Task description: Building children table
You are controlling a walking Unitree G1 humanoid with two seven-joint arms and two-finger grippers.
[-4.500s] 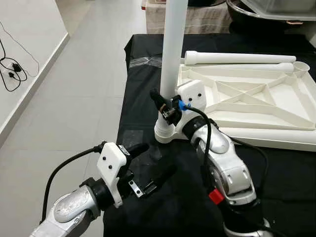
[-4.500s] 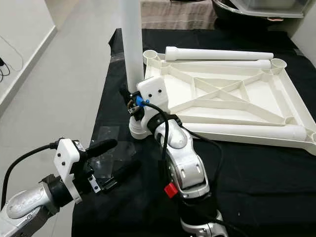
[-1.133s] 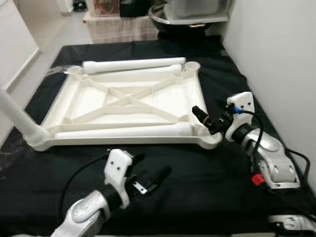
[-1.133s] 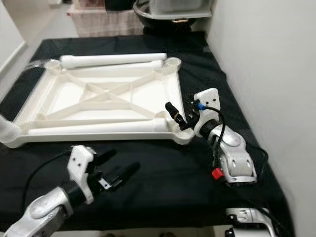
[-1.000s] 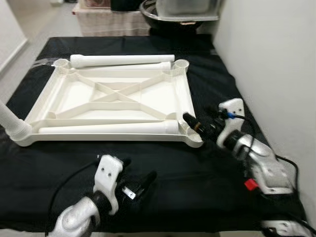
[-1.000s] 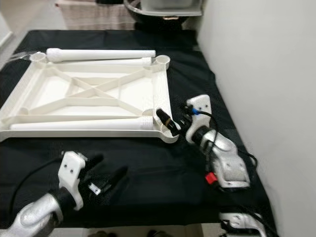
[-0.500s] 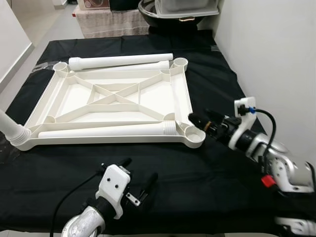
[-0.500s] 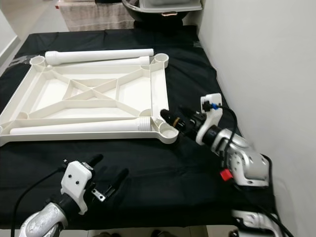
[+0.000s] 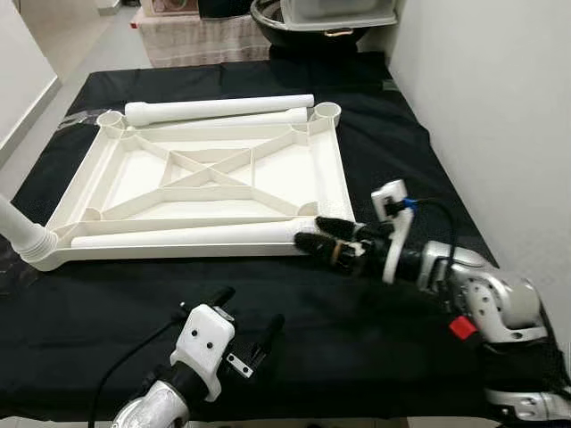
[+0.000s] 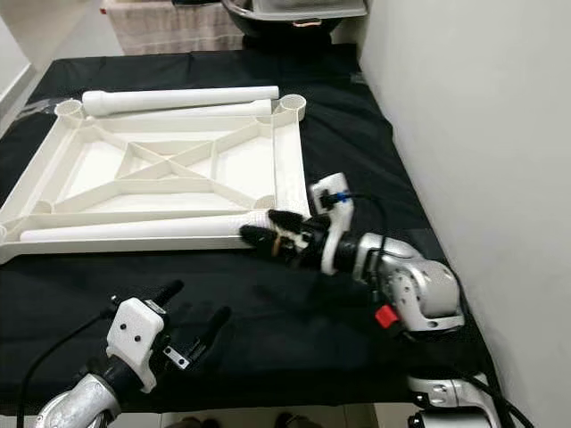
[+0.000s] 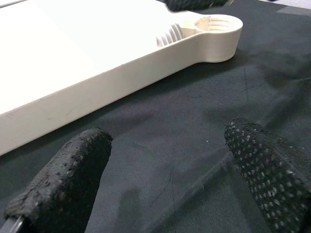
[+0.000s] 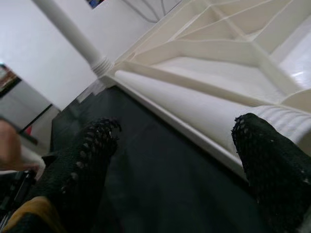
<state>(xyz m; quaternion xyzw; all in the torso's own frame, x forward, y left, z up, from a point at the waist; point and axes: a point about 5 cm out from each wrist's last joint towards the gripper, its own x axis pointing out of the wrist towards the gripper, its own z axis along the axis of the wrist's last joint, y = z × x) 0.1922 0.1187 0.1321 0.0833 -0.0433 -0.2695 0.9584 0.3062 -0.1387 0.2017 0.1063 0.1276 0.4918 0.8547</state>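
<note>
The white table top (image 9: 210, 169) lies upside down on the black cloth. One white leg (image 9: 16, 225) stands in its near left corner. A loose leg (image 9: 178, 234) lies along the near rim, its threaded end (image 11: 167, 36) beside the empty near right corner socket (image 11: 216, 24). Two more legs (image 9: 219, 109) lie at the far rim. My right gripper (image 9: 318, 234) hovers open at that near right corner, fingers (image 12: 272, 160) either side of the leg's threaded end. My left gripper (image 9: 250, 308) is open and holds nothing, low over the cloth in front of the near rim.
A white wall (image 9: 500, 107) runs close along the right of the cloth-covered table. A dark basin with a clear box (image 9: 330, 13) and a cloth-draped (image 9: 196, 36) stand are beyond the far edge. Bare floor (image 9: 62, 45) lies to the far left.
My right gripper has swung left from outside the near right corner to over the socket and the loose leg's end. The left gripper has moved and is lower.
</note>
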